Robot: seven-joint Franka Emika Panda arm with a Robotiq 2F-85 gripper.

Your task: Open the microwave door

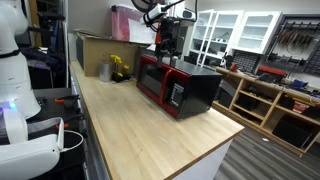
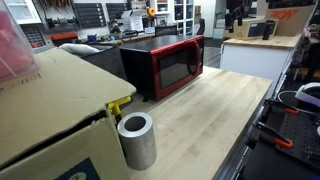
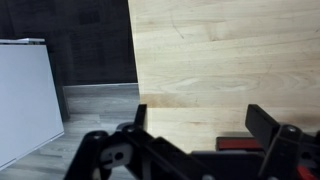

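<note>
Pincer (image 3: 200,130) seen from the wrist camera, jaws spread wide and empty, hanging over the pale wooden desk (image 3: 220,50) near its edge. The wide spread likely readies it to catch a door edge. The microwave (image 2: 150,42) stands on the desk, close below the arm. In an exterior view the red-framed microwave door (image 2: 172,66) is fully shut, facing bare desk that leaves it room to swing.

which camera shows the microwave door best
Best: in an exterior view the microwave door faces the camera, shut, window clear. In an exterior view the microwave door is small and oblique. The wrist view shows mostly countertop.
</note>
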